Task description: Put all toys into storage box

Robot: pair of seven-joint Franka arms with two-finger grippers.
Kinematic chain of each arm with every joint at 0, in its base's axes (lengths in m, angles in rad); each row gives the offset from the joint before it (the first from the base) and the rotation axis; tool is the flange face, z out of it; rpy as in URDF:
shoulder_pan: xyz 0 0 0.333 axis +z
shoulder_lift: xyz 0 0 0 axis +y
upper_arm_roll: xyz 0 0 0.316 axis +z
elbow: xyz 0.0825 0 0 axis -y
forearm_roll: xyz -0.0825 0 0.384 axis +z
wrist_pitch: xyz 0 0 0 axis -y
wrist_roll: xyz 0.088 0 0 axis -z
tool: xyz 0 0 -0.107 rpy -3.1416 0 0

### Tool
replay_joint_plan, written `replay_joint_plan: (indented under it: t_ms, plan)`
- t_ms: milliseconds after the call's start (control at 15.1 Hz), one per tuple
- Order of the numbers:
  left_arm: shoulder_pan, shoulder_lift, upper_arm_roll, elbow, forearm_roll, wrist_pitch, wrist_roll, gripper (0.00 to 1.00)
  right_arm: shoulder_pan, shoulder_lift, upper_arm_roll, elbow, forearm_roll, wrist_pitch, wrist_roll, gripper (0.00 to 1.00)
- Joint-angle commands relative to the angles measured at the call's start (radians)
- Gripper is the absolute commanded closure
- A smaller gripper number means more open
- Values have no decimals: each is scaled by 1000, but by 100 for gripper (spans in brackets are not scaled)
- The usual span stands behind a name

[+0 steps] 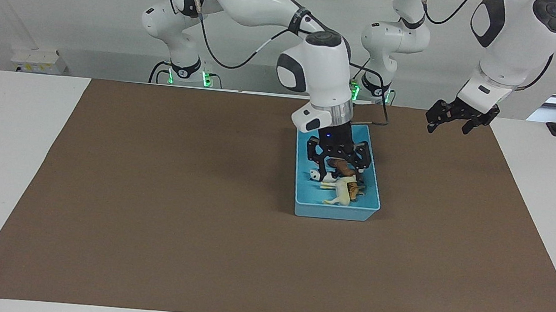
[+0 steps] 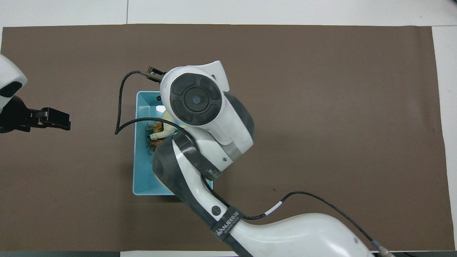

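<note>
Hovering over the storage box (image 1: 335, 208), right gripper (image 1: 338, 164) spread, empty; cream figurine (image 1: 338, 193) (light, rigid plastic, grab mid-body) lies inside. Left gripper (image 1: 452, 120) waits, spread.

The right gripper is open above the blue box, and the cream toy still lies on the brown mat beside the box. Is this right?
Not quite. The facing view shows the cream toy lying inside the blue box with the other figurines, not on the mat. The right gripper is indeed open above the box.
</note>
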Motion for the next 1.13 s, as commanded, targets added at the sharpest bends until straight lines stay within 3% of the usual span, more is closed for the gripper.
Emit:
replay_joint_plan:
  t_ms: [0,398,597,796,1061]
  plan:
    - [-5,3,3,37,18,-17,33,0,-135,-146,10,-95,-23,-136,-208,0]
    - [5,1,3,34,15,20,26,0,-457,-257,9,-260,-65,-237,-864,0]
    - [-6,1,3,33,9,21,23,0,-572,-330,17,-348,-65,-341,-927,0]
    - [-6,3,3,37,7,25,23,0,-679,-448,22,-480,-60,-368,-1060,0]
    - [3,3,8,39,-14,14,22,0,-787,-572,25,-503,-59,-493,-1197,0]
